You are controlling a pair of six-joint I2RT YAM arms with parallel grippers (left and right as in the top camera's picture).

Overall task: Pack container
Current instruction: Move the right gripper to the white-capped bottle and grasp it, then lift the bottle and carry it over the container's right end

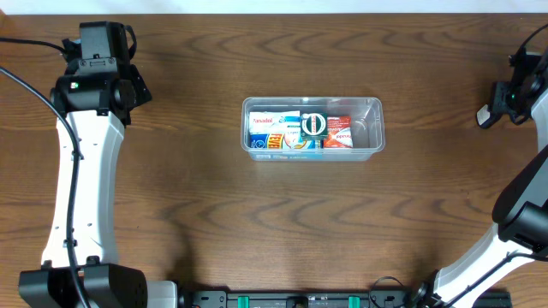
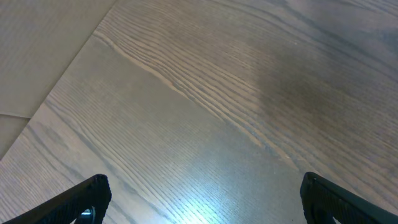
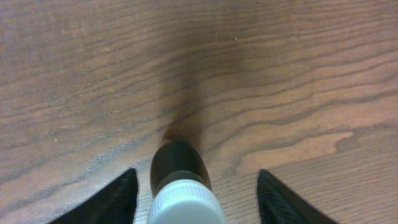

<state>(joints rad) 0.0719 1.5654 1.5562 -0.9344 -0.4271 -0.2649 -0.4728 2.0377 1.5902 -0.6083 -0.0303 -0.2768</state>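
The clear plastic container (image 1: 373,128) stands at the table's middle. It holds a white and blue box (image 1: 267,122), a red box (image 1: 339,133) and a round dark item (image 1: 312,125). My right gripper (image 3: 196,173) is open at the far right of the table (image 1: 514,90). A dark bottle (image 3: 179,163) with a white cap (image 3: 186,204) stands between its fingers, nearer the left finger, with a gap on each side. Its white cap seems to show in the overhead view (image 1: 485,115). My left gripper (image 2: 202,186) is open and empty over bare wood at the far left (image 1: 101,43).
The left wrist view shows the table's edge (image 2: 62,81) close by, with a pale floor beyond. The wooden table (image 1: 188,205) spreads around the container. Both arm bases stand at the front edge.
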